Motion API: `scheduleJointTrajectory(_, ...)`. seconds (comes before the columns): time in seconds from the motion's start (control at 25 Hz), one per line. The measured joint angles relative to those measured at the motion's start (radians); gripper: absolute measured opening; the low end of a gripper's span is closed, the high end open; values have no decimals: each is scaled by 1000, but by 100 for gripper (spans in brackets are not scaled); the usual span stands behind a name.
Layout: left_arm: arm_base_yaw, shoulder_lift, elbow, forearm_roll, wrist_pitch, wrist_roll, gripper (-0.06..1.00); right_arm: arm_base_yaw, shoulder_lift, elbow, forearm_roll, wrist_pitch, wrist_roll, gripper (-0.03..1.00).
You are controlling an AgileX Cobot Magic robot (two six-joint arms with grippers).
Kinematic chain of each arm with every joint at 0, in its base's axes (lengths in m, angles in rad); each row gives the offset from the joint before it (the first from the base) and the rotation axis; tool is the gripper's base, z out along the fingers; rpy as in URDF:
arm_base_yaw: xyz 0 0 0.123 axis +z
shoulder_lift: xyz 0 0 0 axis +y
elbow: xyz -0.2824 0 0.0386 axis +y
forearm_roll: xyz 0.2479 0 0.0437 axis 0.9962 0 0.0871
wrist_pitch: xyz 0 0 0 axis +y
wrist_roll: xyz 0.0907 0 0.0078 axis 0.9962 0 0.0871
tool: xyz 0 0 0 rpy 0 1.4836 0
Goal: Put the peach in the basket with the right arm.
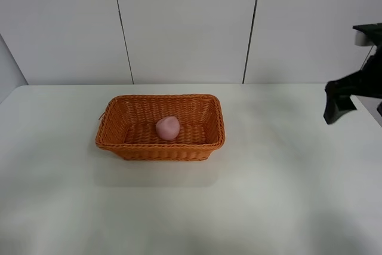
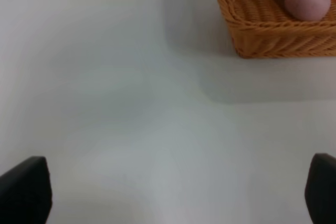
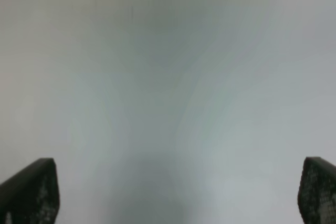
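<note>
Bright, even overhead light; the basket [image 1: 160, 128] casts a soft shadow on the white worktop [image 1: 268, 195]. Both wrist views are blurry, the right one hazy grey.

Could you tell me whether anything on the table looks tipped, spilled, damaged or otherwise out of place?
Nothing stands out. The basket sits flat and upright on the white table, and the peach rests inside it, looking whole. The right gripper is open and empty, off to the side.
</note>
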Motion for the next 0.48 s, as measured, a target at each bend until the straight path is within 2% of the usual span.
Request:
scheduleJointTrajectory(0.12, 0, 0, 0, 0, 0, 0, 99, 0, -192, 189, 0, -13, 0, 70)
scheduleJointTrajectory(0.28, 0, 0, 0, 0, 0, 0, 99, 0, -472, 410, 0, -93, -20, 70)
scheduleJointTrajectory(0.48, 0, 0, 0, 6, 0, 0, 99, 0, -835, 581, 5, -134, -22, 70)
